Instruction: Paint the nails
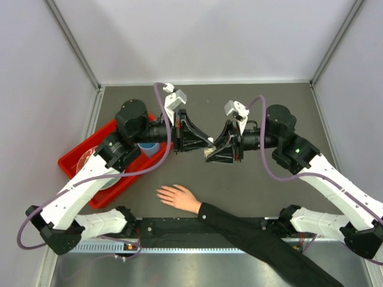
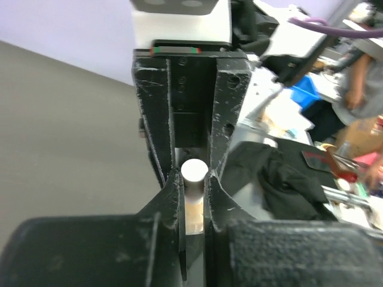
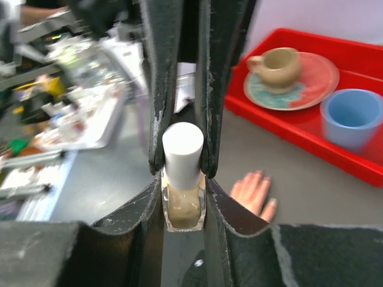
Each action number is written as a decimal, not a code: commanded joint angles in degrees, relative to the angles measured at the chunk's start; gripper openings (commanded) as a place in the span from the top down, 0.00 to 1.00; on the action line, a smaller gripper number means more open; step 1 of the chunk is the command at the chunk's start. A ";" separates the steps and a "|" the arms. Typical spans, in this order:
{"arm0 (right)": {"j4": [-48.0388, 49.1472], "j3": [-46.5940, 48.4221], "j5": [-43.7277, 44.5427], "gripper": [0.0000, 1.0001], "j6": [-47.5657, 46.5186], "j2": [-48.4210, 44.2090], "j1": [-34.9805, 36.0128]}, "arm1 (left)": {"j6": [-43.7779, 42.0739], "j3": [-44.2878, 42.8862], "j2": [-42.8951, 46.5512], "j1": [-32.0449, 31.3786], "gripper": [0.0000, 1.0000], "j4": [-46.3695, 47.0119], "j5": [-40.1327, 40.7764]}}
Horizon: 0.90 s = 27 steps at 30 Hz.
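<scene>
- left hand pinches the white cap of the bottle;
- right hand pinches the bottle's glass body;
- nails tip a sleeved dummy arm lying on the table, below the bottle

Overhead, the light is soft and even: the grey tabletop reads matte, faint shadows pool under the arms, and the steel strip at the near edge gives off a pale sheen. Left wrist view now: the left end effector looms dark and soft-edged, the background at right smeared. Right wrist view: white cap and bottle sharp and bright, while the red tray, the hand and the left background are blurred.
</scene>
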<state>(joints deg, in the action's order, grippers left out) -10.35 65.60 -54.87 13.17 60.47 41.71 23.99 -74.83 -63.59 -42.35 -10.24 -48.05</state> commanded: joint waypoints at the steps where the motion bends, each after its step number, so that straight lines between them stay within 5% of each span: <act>1: -0.64 1.82 22.40 1.00 -4.73 -1.14 0.03 | -3.94 -2.78 1.01 -0.98 1.00 -4.43 10.23; 5: 2.08 -0.30 43.84 1.00 -6.57 0.17 4.59 | -8.07 -0.24 1.98 -3.44 1.00 -4.62 32.98; 9: 4.72 0.40 66.32 1.00 -10.78 4.21 10.04 | -8.34 3.10 -0.73 -7.57 1.00 -1.19 64.23; 13: 4.64 1.10 71.22 1.00 -12.64 6.85 10.49 | -7.38 0.39 -3.47 -8.81 1.00 -0.74 70.45; 16: 4.55 -0.47 66.93 1.00 -14.84 5.89 9.97 | -7.11 -3.56 -4.52 -8.72 0.99 -5.83 70.29; 17: 3.94 -0.74 62.56 1.00 -14.84 5.37 9.01 | -6.42 -4.01 -4.35 -8.63 0.81 -7.58 68.98; 20: 2.53 -1.62 49.84 1.00 -14.40 3.26 6.72 | -4.66 -2.52 0.20 -7.23 0.55 -8.48 62.83; 24: -1.41 -1.80 34.25 1.00 -13.61 0.53 1.45 | -4.12 -0.33 6.19 -2.23 0.47 -9.89 48.35; 27: -4.92 -0.31 21.86 1.00 -13.61 -0.26 -1.36 | -3.60 1.61 9.71 2.43 0.42 -7.61 29.91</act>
<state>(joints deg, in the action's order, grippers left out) -12.12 63.40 -13.87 0.12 62.94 43.48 19.16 -74.52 -60.01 -44.29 -20.62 3.16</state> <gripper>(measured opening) 0.260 0.552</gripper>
